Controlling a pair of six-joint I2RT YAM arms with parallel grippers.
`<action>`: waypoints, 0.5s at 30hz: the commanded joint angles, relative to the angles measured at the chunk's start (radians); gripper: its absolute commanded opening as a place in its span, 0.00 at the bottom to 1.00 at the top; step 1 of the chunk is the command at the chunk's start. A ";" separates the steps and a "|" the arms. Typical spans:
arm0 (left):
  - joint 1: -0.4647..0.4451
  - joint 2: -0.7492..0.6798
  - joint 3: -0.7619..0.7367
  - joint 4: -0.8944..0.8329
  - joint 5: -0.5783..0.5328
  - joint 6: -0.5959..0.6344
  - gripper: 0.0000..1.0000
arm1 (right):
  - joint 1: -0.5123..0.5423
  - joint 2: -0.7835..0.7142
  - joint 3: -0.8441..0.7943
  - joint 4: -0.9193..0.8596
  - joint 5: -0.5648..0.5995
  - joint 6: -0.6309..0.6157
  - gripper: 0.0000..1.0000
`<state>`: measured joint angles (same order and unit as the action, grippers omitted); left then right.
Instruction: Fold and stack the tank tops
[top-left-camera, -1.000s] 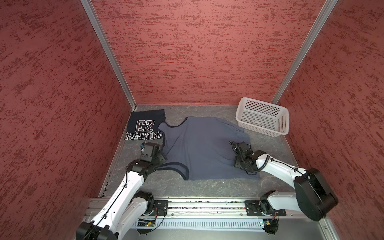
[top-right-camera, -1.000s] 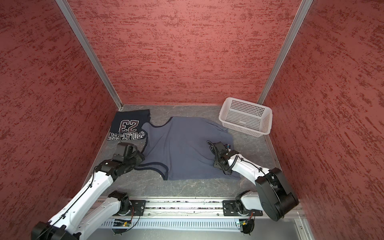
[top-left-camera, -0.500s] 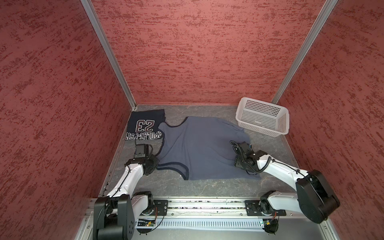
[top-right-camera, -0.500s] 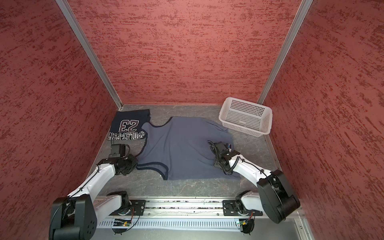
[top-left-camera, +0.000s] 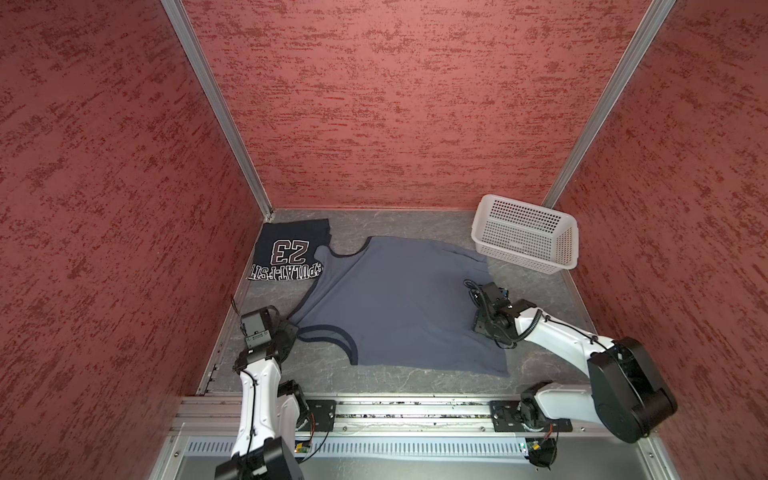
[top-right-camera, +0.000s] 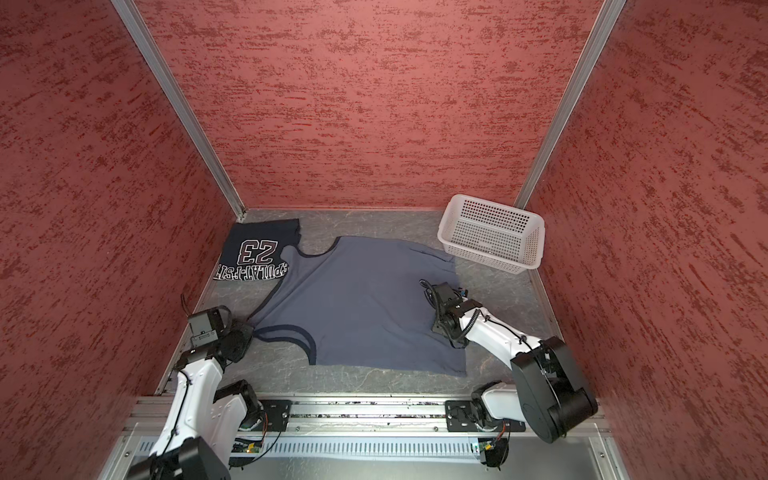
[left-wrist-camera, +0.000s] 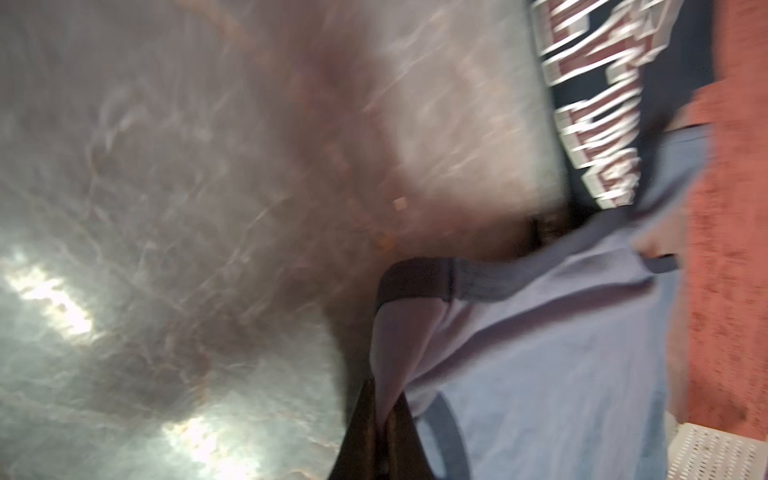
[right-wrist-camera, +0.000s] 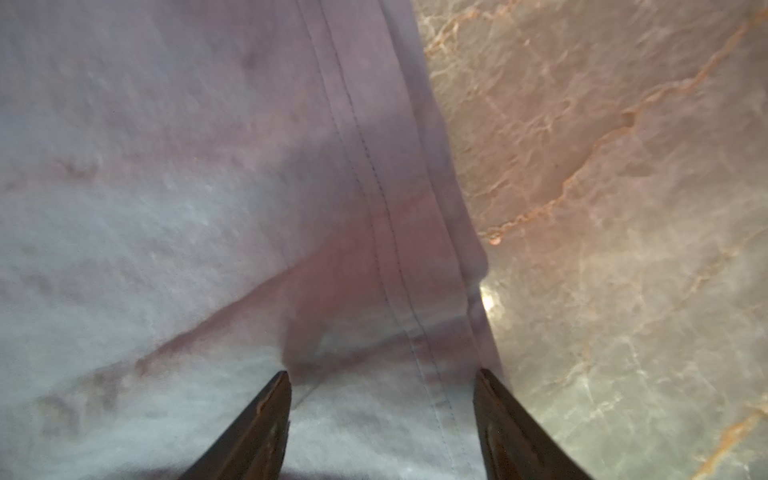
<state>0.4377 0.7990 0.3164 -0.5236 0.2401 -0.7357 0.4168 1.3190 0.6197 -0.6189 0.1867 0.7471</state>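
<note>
holding cloth: left claw, jaws together, clamped on a shoulder strap of the slate blue-grey tank top; left wrist view is blurred, but cloth shows pinched between the dark fingers.
left claw position: near left corner of the slate top in both top views, low to the surface.
right claw: right claw, jaws well apart, nothing between them but flat cloth; it straddles the stitched hem, one finger over the fabric, the other at the cloth's edge beside bare surface. cannot tell whether the tips press down.
right claw position: right side of the slate top, about midway along that edge, in both top views.
slate top: spread mostly flat in the middle of the surface, plain side up, dark trim at neck and armholes; a few creases near the far right corner.
navy tank top: folded in the far left corner against the wall, "23" print up, reading upside down from the camera.
overlap: one far strap of the slate top lies on the navy top's near right corner.
basket: white, perforated, far right corner, tilted, just beyond the slate top and not touching it.
</note>
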 joint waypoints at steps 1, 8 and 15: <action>0.032 0.024 0.000 0.037 0.084 0.006 0.11 | -0.004 -0.035 -0.003 -0.011 0.009 -0.001 0.71; 0.026 -0.047 0.075 -0.044 0.079 0.045 0.61 | 0.005 -0.138 0.065 -0.013 -0.036 -0.055 0.71; -0.294 -0.119 0.175 -0.061 -0.051 0.036 0.73 | 0.034 -0.118 0.128 0.005 -0.058 -0.086 0.71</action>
<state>0.2508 0.6777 0.4564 -0.5835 0.2367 -0.7082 0.4381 1.1843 0.7216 -0.6205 0.1501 0.6804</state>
